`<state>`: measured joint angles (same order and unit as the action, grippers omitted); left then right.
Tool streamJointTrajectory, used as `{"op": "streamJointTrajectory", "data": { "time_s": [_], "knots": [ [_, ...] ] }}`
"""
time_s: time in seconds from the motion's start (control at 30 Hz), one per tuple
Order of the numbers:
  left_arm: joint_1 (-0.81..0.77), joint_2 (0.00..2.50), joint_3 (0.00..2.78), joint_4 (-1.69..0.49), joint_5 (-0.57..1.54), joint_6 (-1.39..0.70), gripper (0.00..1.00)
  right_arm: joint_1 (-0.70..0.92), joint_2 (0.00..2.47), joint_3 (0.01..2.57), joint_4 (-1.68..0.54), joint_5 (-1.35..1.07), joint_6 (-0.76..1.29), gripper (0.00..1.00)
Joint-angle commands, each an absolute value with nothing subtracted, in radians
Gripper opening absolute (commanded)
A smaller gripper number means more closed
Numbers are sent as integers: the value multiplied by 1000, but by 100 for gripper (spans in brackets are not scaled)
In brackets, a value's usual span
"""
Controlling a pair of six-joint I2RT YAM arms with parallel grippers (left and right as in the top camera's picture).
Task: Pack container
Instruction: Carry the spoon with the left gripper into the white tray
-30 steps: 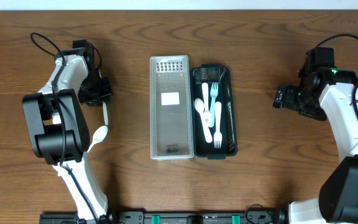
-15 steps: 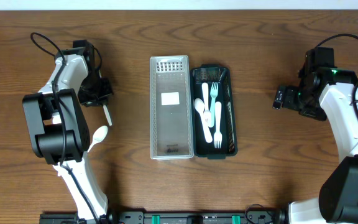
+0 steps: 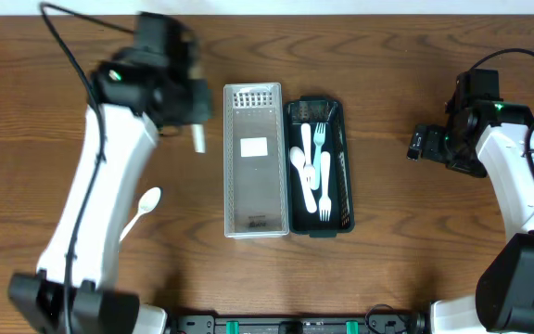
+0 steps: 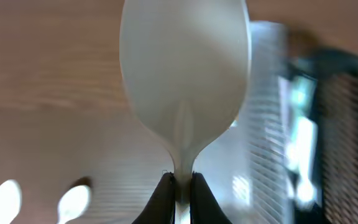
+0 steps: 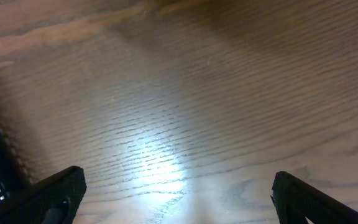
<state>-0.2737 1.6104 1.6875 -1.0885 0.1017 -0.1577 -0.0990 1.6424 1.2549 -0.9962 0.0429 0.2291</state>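
A white plastic spoon [image 4: 185, 81] is pinched by its handle in my left gripper [image 4: 181, 186], bowl pointing toward the wrist camera. From overhead, the left gripper [image 3: 196, 125] hangs above the table, just left of the clear ribbed container [image 3: 255, 199]. Beside that container on the right stands the black tray [image 3: 341, 121], holding several white forks and spoons [image 3: 311, 172]. Three other white spoons lie on the wood at the left. My right gripper [image 3: 420, 146] stands open over bare wood to the right of the tray, nothing between its fingers [image 5: 55, 199].
The wooden table [image 3: 406, 250] carries both containers side by side in the middle. Black cables loop off each arm near the back edge. In the left wrist view the clear container [image 4: 266, 124] and the black tray [image 4: 337, 124] show blurred at the right.
My left arm has lifted one spoon off the table and swung up and right, toward the clear container. Three other spoons still lie at the left. The right arm has not moved.
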Motion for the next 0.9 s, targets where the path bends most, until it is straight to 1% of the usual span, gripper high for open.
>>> {"op": "streamJointTrajectory", "data": {
  "time_s": [0.0, 0.1, 0.2, 0.4, 0.53, 0.57, 0.63, 0.67, 0.7, 0.73, 0.77, 0.8, 0.87],
  "knots": [
    [-378, 1646, 1663, -1094, 95, -175, 6, -107, 1637, 1253, -992, 57, 219, 99],
    [-447, 1683, 1617, -1069, 93, -187, 6, -107, 1637, 1253, -992, 57, 220, 99],
    [-477, 1746, 1558, -1032, 93, -225, 6, -107, 1637, 1253, -996, 56, 220, 99],
    [-484, 1878, 1504, -1012, 128, -261, 6, -107, 1637, 1253, -996, 56, 220, 99],
    [-484, 1901, 1505, -1012, 127, -259, 6, -107, 1637, 1253, -996, 56, 220, 99],
    [-484, 1897, 1509, -1013, 127, -251, 9, -107, 1637, 1253, -996, 56, 220, 99],
    [-484, 1884, 1525, -1016, 126, -213, 41, -107, 1637, 1253, -996, 56, 219, 99],
    [-484, 1872, 1534, -1016, 118, -205, 59, -107, 1637, 1253, -996, 56, 219, 99],
    [-484, 1859, 1541, -1016, 107, -200, 70, -107, 1637, 1253, -997, 56, 219, 99],
    [-484, 1841, 1546, -1016, 88, -199, 86, -107, 1637, 1253, -999, 56, 219, 99],
    [-483, 1823, 1548, -1016, 64, -199, 95, -107, 1637, 1253, -999, 56, 219, 99],
    [-482, 1798, 1549, -1019, 36, -199, 100, -107, 1637, 1253, -1000, 56, 219, 99],
    [-473, 1740, 1549, -1031, -21, -187, 98, -107, 1637, 1253, -999, 57, 208, 99]
  ]
}}
